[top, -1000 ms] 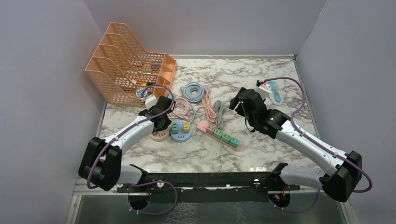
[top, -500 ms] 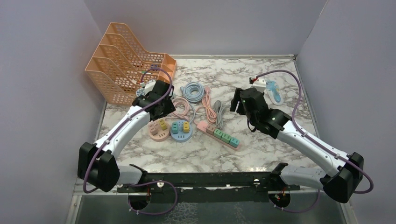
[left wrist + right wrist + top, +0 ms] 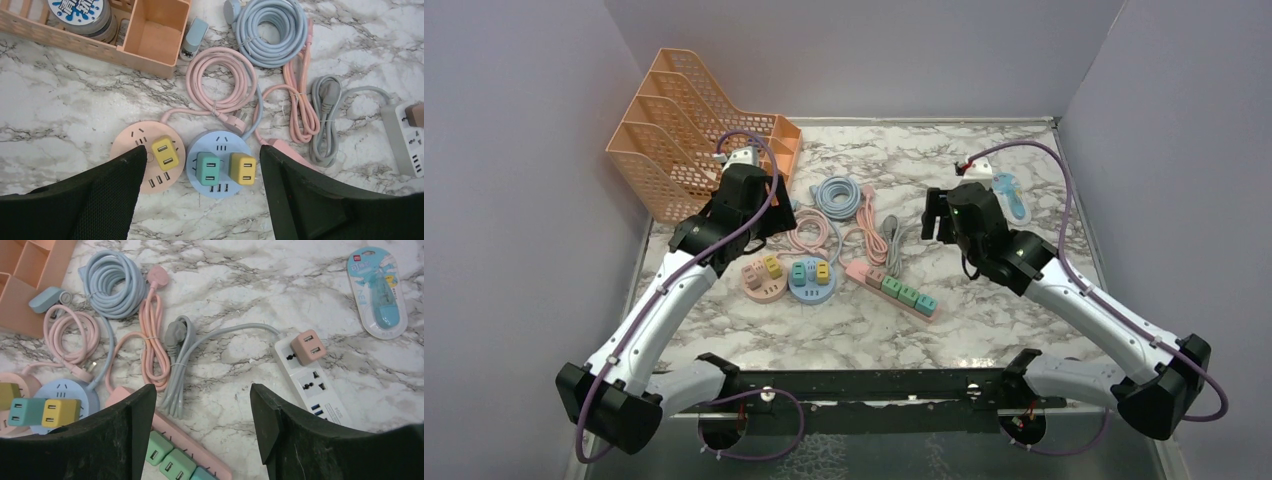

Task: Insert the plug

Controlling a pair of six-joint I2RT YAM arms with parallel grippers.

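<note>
Plug (image 3: 165, 153), the yellow cube, is seated upright on the pink round socket (image 3: 132, 145), towards its right side. We lose that socket's lower left behind a finger. Above both round sockets hangs the left gripper (image 3: 202, 150), jaws spread wide, nothing between them. Same for the right gripper (image 3: 202, 387): spread, holding nothing, over the grey cord (image 3: 175, 365). Its left finger and the frame edge hide parts of the long pink strip (image 3: 195, 447); we only see a stretch with green cubes (image 3: 176, 465) plugged in. The white strip (image 3: 320, 390) runs out of sight behind the right finger and carries one pink cube (image 3: 308, 346). The blue round socket (image 3: 220, 145) holds a teal cube (image 3: 208, 169) and a second yellow cube (image 3: 242, 167) side by side. On the orange rack (image 3: 674, 130), the low front tray (image 3: 150, 35) has a round tin (image 3: 80, 12) in its left compartment, cut off at the frame top, label unreadable to us. A small blue-grey item (image 3: 194, 37) lies just beside the tray; we can't identify it.
</note>
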